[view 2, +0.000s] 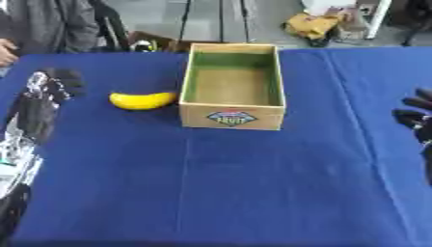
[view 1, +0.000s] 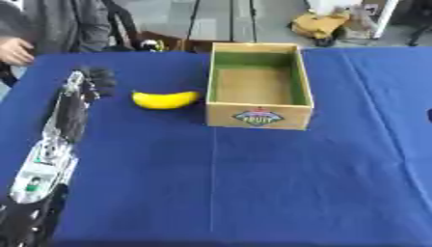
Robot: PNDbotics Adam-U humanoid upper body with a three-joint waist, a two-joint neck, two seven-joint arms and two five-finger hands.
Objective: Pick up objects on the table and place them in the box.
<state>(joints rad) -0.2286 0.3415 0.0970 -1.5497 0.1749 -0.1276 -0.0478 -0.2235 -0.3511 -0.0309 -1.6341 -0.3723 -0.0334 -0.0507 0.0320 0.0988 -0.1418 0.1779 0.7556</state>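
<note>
Yellow banana (view 1: pixel 165 100) lay left of centre beside the open wooden box (view 1: pixel 258 117), whose front label read "FRUIT". Left hand (view 1: pixel 97 81), upper left, fingers open, held nothing; right hand (view 2: pixel 417 116), right edge, fingers indistinct.

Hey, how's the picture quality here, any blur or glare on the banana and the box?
Left eye view: soft all over, banana has a mild highlight, box label blurry but readable. Right eye view: equally soft, right robot hand a dark blur at the edge.
</note>
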